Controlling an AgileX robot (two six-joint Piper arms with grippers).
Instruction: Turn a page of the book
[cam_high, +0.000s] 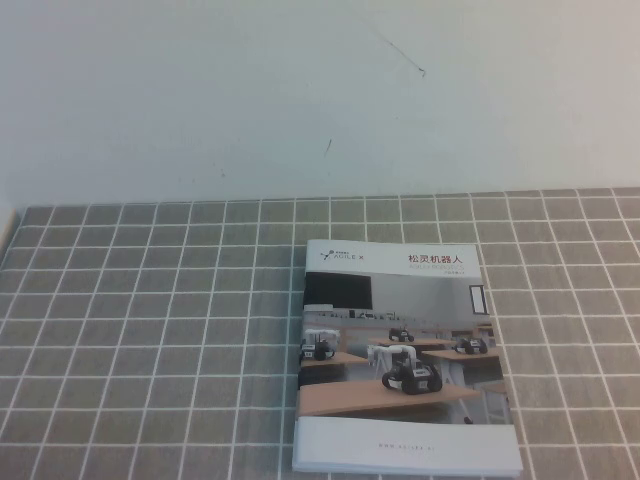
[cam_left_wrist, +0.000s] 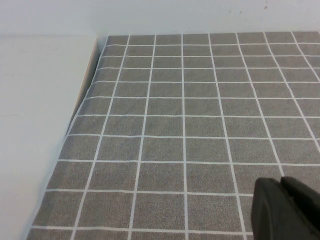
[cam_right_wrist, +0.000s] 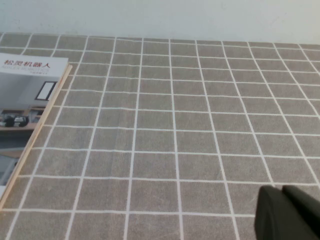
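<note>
Aloft: left gripper, right gripper; softcover

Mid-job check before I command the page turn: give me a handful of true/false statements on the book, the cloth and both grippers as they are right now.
1. The book lies closed, cover up. True.
2. The left gripper is touching the book. False: only bare checked cloth shows near it in the left wrist view.
3. The book rests on a grey cloth with white grid lines. True.
4. The right gripper is holding a page. False: it is over bare cloth, with the book off to one side and apart from it.
5. Both arms show in the high view. False: neither does.
</note>
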